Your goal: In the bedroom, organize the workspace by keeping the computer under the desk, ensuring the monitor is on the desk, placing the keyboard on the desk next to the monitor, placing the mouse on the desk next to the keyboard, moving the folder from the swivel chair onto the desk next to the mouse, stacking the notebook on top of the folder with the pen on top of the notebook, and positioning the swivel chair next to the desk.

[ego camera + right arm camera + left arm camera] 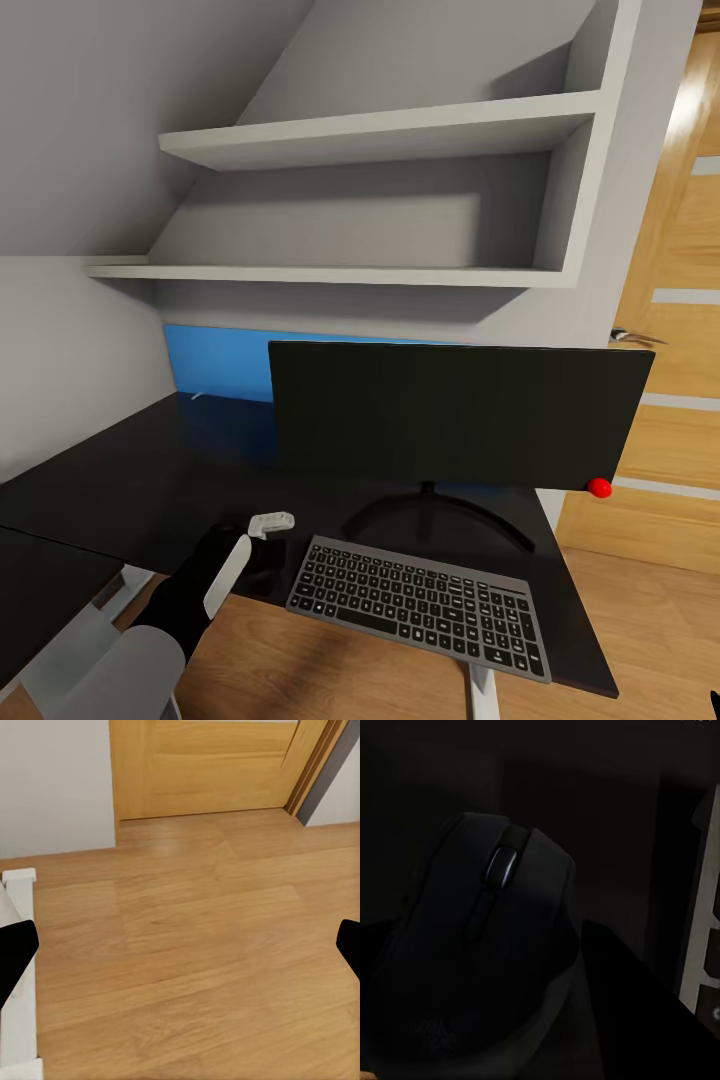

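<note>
The monitor stands on the glossy black desk with its screen dark. The keyboard lies in front of it near the desk's front edge. My left gripper is down on the desktop just left of the keyboard. Its wrist view shows the dark mouse close up between the dark fingers, which press in on its sides. The keyboard's edge shows beside the mouse. My right gripper is open over the bare wood floor.
A blue back panel runs behind the desk and white wall shelves hang above it. The oak door is to the right. A white desk leg stands beside the right gripper, with wood floor beyond.
</note>
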Robot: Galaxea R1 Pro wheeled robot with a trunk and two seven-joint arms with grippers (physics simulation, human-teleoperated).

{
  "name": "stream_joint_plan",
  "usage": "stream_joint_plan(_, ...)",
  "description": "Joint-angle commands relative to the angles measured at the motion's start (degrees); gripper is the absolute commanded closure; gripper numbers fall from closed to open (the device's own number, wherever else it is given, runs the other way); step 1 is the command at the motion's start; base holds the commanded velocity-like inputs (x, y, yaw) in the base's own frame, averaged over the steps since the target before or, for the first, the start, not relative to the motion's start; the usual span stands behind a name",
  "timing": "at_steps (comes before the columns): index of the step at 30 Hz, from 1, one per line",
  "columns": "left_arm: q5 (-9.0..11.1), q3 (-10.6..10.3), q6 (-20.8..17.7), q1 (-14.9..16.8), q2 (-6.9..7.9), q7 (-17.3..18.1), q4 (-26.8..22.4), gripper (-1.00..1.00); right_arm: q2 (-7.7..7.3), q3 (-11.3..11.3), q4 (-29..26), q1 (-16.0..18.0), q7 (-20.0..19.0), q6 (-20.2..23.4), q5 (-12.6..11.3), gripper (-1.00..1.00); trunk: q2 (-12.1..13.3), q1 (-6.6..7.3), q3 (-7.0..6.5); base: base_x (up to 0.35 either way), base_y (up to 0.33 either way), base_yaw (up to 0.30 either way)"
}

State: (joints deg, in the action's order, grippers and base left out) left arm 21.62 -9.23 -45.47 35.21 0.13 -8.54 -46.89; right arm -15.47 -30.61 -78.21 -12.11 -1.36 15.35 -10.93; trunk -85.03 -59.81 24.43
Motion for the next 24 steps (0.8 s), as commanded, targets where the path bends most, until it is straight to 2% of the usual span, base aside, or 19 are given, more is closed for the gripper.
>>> stream_joint_plan(1,0.60,-0.11,-0.14,0.04,-0.01,-0.36,-0.05,1.00,0.00,-0.06,-0.10,-0.02,-0.16,0.29,-0.38,-1.00,-0.04,0.00,0.06,0.000,0.000,0.000)
stream_joint_plan(18,0.59,-0.23,1.84,0.04,-0.03,1.20,0.68,1.00,0.00,-0.06,-0.10,-0.02,-0.14,0.29,-0.41,-1.00,-0.04,0.00,0.06,0.042,0.000,0.000)
stream_joint_plan(19,0.59,-0.22,1.85,0.04,-0.04,1.23,0.69,-1.00,0.00,-0.06,-0.10,-0.02,-0.14,0.29,-0.41,-1.00,-0.04,0.00,0.06,0.001,0.000,0.000)
stream_joint_plan(24,0.60,-0.26,1.90,0.04,-0.04,1.59,0.74,-1.00,0.00,-0.06,-0.10,-0.02,-0.14,0.29,-0.41,-1.00,-0.04,0.00,0.06,0.000,0.000,0.000)
